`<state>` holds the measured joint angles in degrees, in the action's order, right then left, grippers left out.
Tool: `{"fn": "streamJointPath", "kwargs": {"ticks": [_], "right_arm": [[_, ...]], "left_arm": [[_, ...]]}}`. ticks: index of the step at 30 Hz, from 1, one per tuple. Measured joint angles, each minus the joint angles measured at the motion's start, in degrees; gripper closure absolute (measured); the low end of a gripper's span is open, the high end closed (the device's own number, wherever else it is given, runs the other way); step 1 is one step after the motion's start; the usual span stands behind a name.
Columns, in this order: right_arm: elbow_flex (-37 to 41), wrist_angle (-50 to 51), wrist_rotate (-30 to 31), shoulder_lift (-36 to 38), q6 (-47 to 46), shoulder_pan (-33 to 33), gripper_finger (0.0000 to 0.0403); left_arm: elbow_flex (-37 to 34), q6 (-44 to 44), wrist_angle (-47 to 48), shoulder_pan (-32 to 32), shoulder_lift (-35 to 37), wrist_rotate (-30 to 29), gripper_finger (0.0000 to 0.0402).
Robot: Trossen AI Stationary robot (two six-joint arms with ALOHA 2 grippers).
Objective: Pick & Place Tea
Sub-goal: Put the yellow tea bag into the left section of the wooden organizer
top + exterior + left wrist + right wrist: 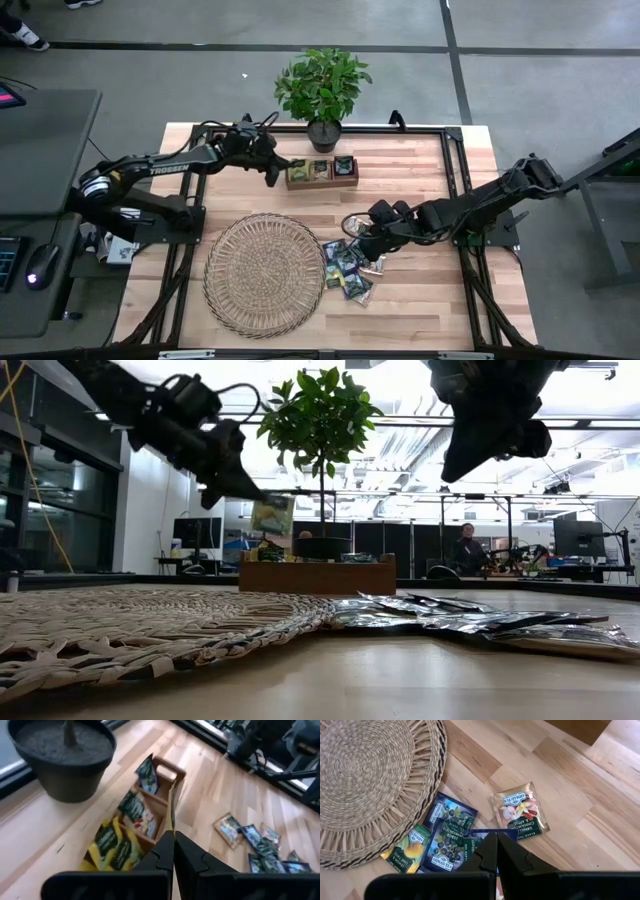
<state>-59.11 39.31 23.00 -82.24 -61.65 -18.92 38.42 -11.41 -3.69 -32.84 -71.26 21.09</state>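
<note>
High view, left to right: left gripper (272,170) hangs over the table's far edge area, just left of the wooden tray (322,172). Its fingers (165,855) are pressed together, pinching one sachet (272,515) edge-on; low view shows that sachet held in the air above the tray's left end.

Round wicker mat (264,273) sits at the near-left part of the table (420,300), nothing on it.

Tray has three compartments. In the left wrist view the one nearest the camera holds yellow-green sachets (112,845), at least two; the middle holds a dark green one and a pale one (137,812); the farthest holds one dark sachet (147,774) standing up. A potted plant (322,90) stands at the far edge behind the tray.

Loose pile of tea sachets (350,268) lies on the table just right of the mat, its nearest packets touching the mat's rim. Packets overlap, so an exact count is not possible; roughly eight. Right wrist view shows one yellow-green (406,848), several navy, and one pale vanilla packet (520,812) a little apart.

Right gripper (372,245) hovers over the pile's far-right side, fingers (492,852) pressed together, nothing visibly between them.
</note>
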Motion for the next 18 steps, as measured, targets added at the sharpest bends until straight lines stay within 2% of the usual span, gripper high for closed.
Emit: {"fn": "streamJointPath", "kwargs": {"ticks": [7, 14, 18], "right_arm": [[0.0, 0.0, 0.5, 0.0, 0.0, 0.1, 0.0403], [-0.1, 0.0, 0.5, 0.0, -1.3, 0.2, 0.0403], [-0.1, 0.0, 0.5, 0.0, -2.1, 0.2, 0.0403]], "left_arm": [[-0.7, 3.5, -2.9, -3.3, -4.2, 5.5, 0.0401], [-0.7, 4.2, -7.7, -3.3, -9.7, 5.4, 0.0401], [-0.7, 5.1, -7.3, -3.3, -11.7, 3.8, 0.0401]]}}
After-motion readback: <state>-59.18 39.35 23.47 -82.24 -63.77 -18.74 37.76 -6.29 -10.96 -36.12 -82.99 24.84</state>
